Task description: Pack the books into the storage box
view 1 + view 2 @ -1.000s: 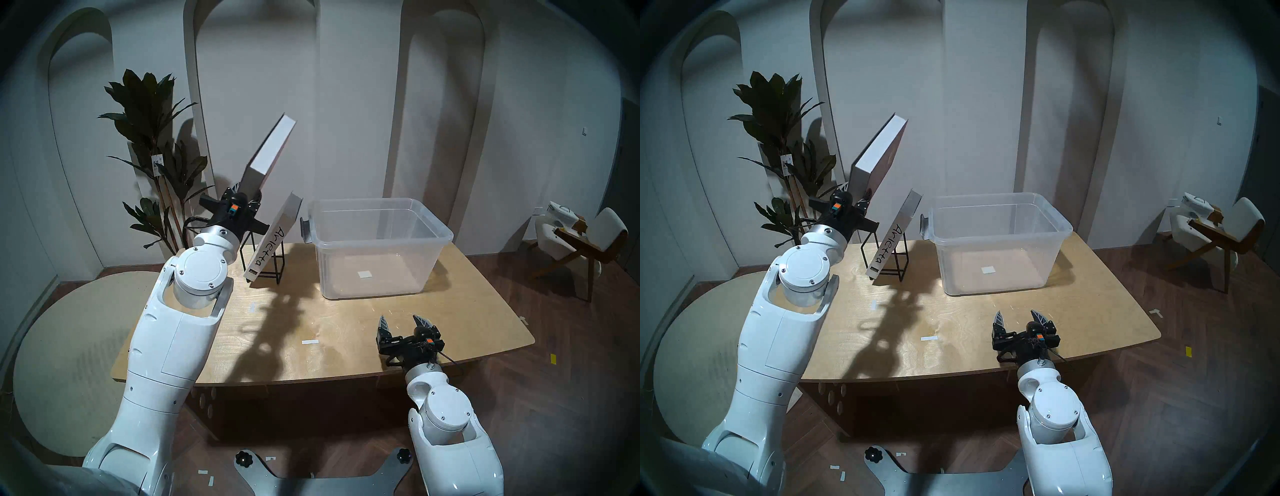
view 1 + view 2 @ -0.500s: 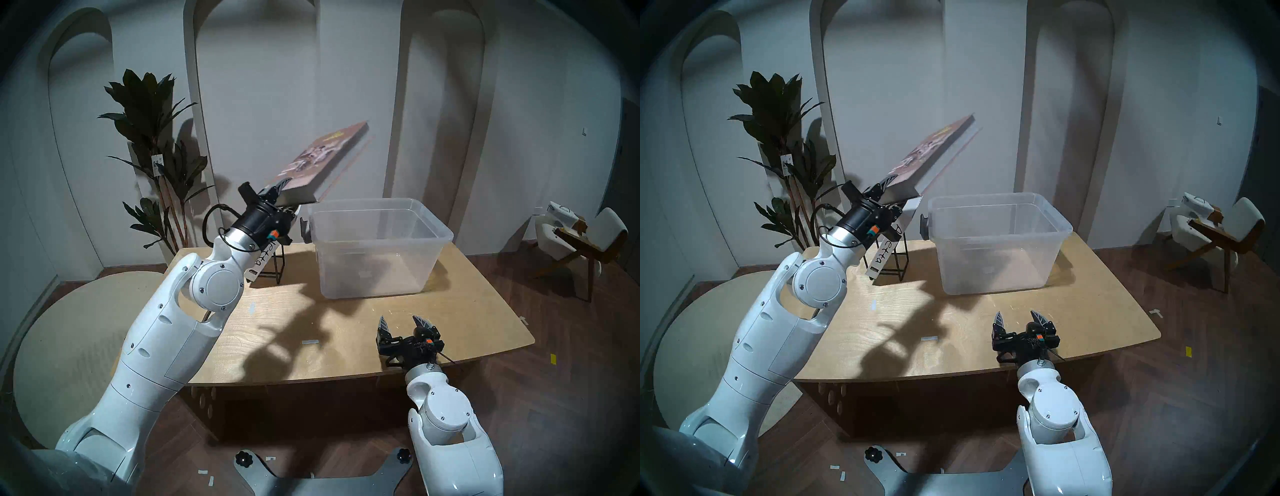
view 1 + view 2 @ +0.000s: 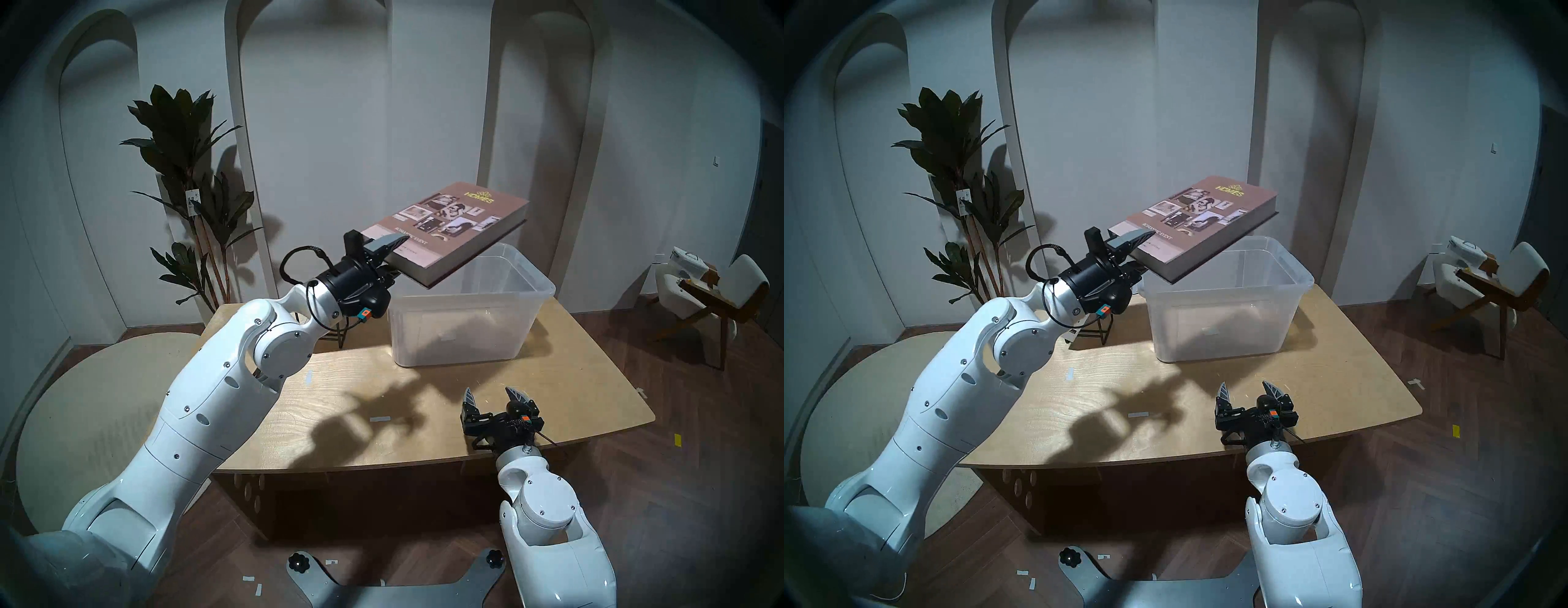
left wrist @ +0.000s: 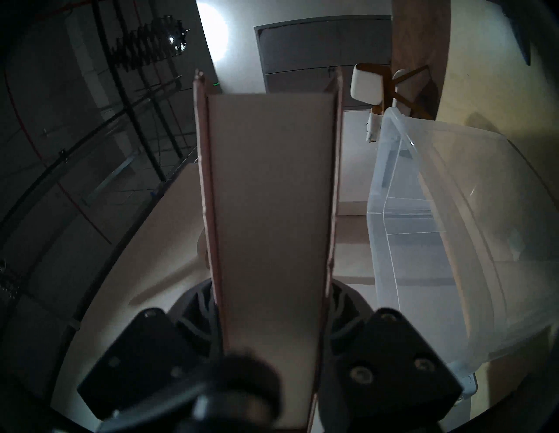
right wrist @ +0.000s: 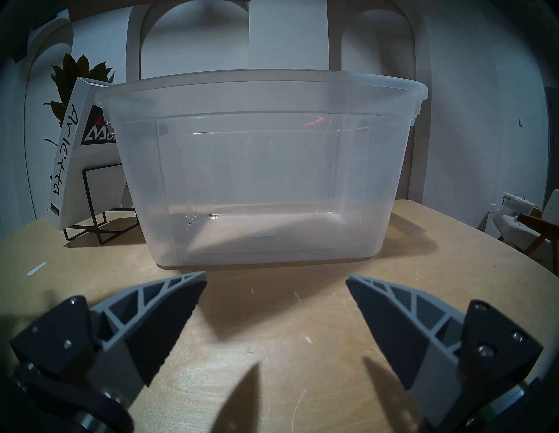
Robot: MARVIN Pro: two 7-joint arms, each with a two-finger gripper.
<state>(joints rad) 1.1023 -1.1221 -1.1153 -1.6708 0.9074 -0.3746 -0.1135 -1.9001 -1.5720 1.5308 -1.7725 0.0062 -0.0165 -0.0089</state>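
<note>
Spanning most of the scene, the pale wooden bench [image 3: 339, 395] carries everything I work with. On its far side stands the large clear plastic storage box [image 3: 526, 293], open at the top and with nothing in it, so a book can go in flat.

Above the box's near-left rim I hold the thick brown hardback with the photo collage and yellow title [image 3: 449, 220]. My left tool [image 3: 388, 261] is clamped on one short end, one finger on the cover, one beneath. The cover faces up and the far end rises slightly; I judge this near-flat attitude suits lowering it through the opening without catching the rim.

The taller white hardback lettered "Arietta" [image 5: 68, 151] leans in the black wire book stand [image 5: 93, 208], just left of the box, not yet packed.

My right tool [image 3: 494, 397] rests low over the bench's near edge, fingers spread wide and empty, clear of the carrying path.
</note>
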